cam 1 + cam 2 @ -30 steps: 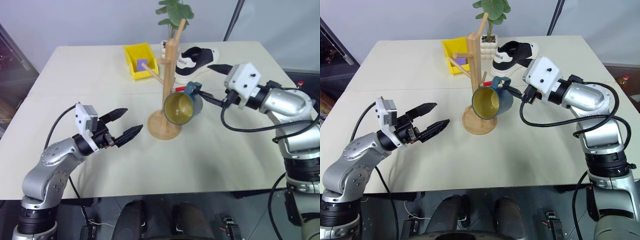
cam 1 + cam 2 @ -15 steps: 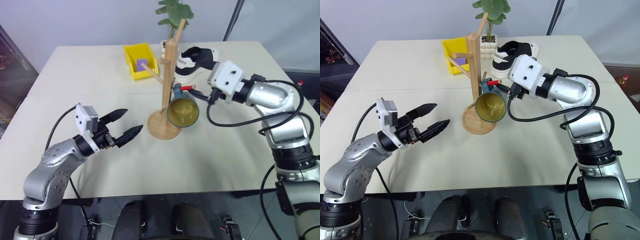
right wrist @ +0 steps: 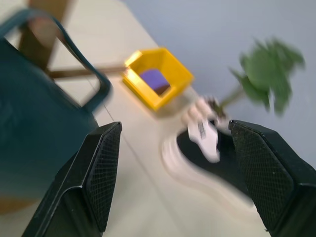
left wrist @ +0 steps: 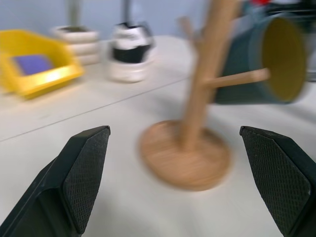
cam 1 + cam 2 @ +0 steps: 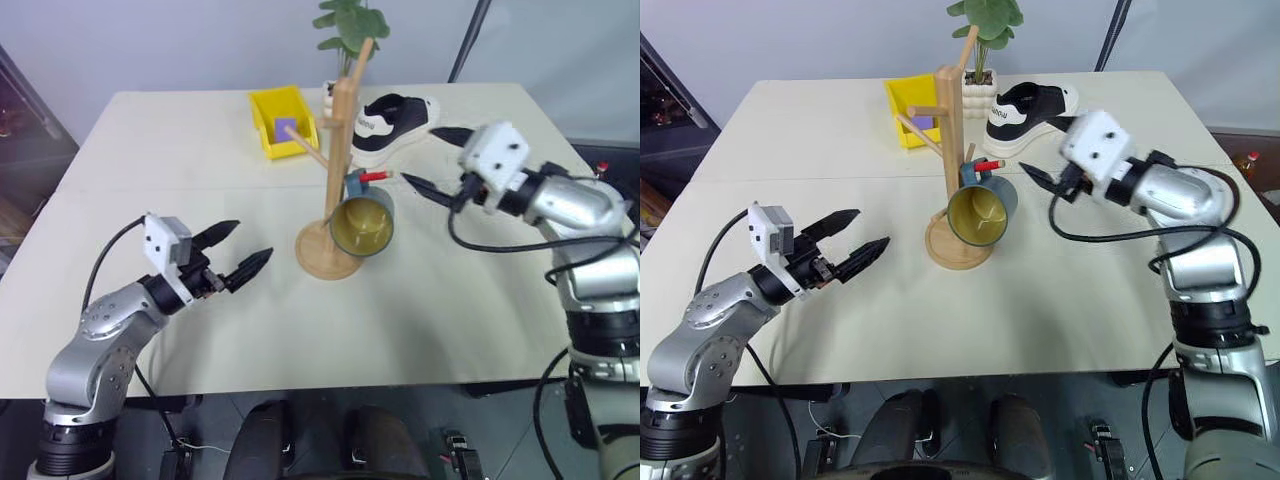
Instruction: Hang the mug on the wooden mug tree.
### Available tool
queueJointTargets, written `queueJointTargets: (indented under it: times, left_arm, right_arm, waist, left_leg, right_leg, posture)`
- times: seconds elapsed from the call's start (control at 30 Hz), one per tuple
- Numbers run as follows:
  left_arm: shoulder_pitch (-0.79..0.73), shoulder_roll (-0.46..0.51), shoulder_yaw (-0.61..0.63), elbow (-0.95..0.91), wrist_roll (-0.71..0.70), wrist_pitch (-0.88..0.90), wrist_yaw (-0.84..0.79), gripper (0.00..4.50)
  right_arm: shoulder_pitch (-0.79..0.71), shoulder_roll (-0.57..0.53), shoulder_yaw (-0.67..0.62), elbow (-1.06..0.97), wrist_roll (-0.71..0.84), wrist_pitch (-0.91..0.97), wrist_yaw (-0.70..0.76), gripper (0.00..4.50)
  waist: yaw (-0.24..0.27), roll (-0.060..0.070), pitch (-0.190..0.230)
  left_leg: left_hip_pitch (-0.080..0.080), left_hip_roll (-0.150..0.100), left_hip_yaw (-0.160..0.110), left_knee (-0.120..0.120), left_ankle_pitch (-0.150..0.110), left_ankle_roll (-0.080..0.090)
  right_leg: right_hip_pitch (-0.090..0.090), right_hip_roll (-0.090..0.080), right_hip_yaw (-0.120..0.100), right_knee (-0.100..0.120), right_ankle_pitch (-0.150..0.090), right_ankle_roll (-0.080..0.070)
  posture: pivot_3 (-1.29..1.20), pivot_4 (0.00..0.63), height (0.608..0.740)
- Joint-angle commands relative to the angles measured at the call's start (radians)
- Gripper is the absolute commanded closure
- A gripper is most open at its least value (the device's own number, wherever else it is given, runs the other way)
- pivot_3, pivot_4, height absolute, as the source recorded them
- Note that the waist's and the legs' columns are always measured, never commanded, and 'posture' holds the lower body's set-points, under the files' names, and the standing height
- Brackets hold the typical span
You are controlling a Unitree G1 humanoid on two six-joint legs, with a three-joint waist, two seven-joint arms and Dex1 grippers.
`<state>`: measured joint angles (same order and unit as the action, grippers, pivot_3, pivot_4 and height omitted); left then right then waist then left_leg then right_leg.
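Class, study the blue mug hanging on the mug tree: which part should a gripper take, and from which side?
Probably the mug wall at its rim, from the robot's side: its yellow mouth faces the robot, while its handle is threaded on a peg of the mug tree.

mug (image 5: 364, 224): dull blue, yellow inside | mug tree (image 5: 337, 170): light wood | bin (image 5: 281, 121): yellow | shoe (image 5: 392, 125): black-white

Silver-grey arms, black joints and looping black cables; white camera boxes at wrists; black textured claw fingers (image 4: 89, 168).
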<state>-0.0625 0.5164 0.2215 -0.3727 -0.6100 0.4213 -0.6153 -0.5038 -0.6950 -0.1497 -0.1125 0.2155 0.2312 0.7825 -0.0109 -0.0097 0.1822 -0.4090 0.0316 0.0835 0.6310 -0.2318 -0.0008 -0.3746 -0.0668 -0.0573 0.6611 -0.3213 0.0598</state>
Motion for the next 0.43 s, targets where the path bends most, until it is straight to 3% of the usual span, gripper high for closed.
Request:
queueJointTargets:
  times: [0.03,0.43]
  left_arm:
    - [0.021,-0.016,0.036,0.044,0.061,-0.059,0.044,0.00]
    - [0.045,-0.082,0.054,0.144,0.162,-0.150,0.145,0.00]
  right_arm:
    - [0.077,0.049,-0.094,-0.009,0.092,0.003,-0.033,0.91]
    - [0.254,0.197,-0.119,0.046,0.151,-0.025,-0.119,0.91]
  waist:
    - [-0.004,0.000,0.000]
    - [-0.002,0.000,0.000]
  left_leg:
    - [0.000,0.000,0.000,0.000,0.000,0.000]
    - [0.000,0.000,0.000,0.000,0.000,0.000]
  right_leg:
    - [0.000,0.000,0.000,0.000,0.000,0.000]
    - [-0.001,0.000,0.000,0.001,0.000,0.000]
  posture:
    - [0.00,0.150,0.740]
    - [0.00,0.150,0.740]
